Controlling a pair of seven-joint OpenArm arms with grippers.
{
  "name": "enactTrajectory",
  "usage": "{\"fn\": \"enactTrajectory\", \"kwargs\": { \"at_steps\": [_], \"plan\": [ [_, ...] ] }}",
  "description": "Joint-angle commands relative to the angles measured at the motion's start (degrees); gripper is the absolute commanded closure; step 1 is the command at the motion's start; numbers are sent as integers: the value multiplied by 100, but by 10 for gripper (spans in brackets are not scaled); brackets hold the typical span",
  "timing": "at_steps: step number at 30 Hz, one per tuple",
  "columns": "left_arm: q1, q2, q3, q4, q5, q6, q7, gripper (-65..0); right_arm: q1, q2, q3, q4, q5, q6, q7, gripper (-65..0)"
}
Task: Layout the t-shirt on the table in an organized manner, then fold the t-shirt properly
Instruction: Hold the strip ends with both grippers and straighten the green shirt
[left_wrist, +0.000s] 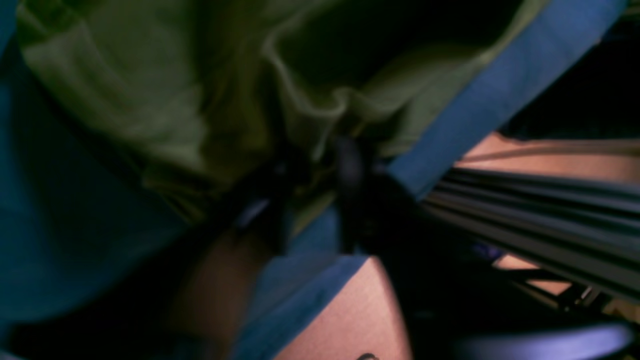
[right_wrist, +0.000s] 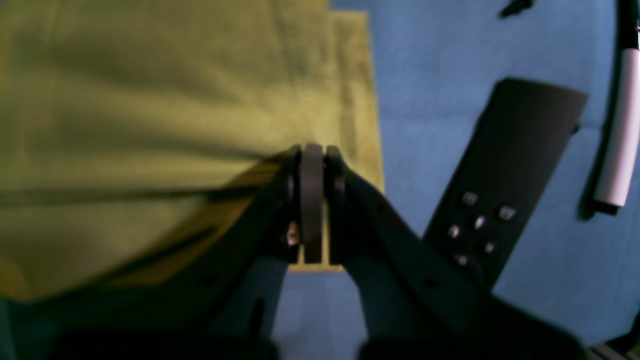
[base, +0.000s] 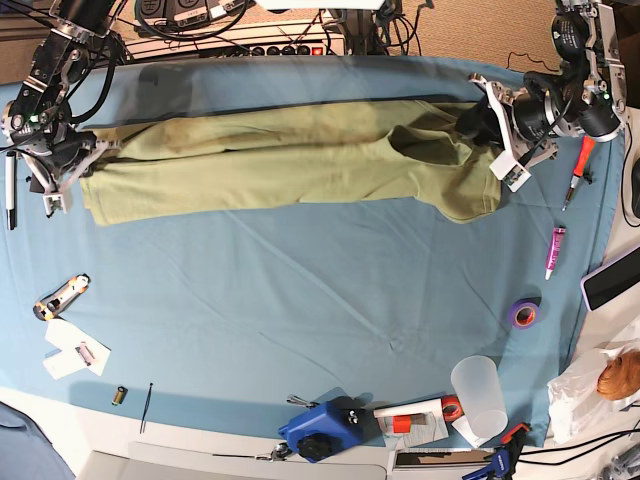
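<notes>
Blue clamp (base: 318, 432) at near table (base: 300, 300) edge. T-shirt (base: 290, 160) stretched lengthwise. Right gripper (right_wrist: 312, 155) fingers nearly together at hem; left gripper (left_wrist: 310, 165) too blurred to tell.

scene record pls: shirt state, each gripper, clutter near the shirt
shirt: t-shirt stretched in a long band across the far side of the table, folded over, wrinkled at one end
left gripper: at the bunched end, grip unclear
right gripper: jaws nearly closed at the shirt's edge
nearby: pen, screwdriver, pink tube, purple tape roll
</notes>
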Motion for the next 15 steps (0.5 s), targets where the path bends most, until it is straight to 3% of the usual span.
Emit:
{"fn": "enactTrajectory", "kwargs": {
  "at_steps": [1, 3, 8, 12, 15],
  "plan": [
    [2, -76, -39, 94, -74, 35, -87, -286, 48, 114, 37, 79, 52, 15, -31, -96],
    [59, -76, -39, 153, -39, 225, -85, -312, 48, 116, 37, 81, 55, 26, -201, -152],
    [376, -57, -42, 1010, 535, 503, -179, -312, 48, 131, 37, 85, 459, 24, -175, -155],
    [533, 234, -153, 2103, 1506, 962, -1045, -312, 55, 201, 37, 85, 988, 26, -103, -155],
    [522, 538, -208, 2201, 2131, 1456, -1513, -312, 66, 192, 37, 85, 1062, 28, -109, -155]
  ]
}}
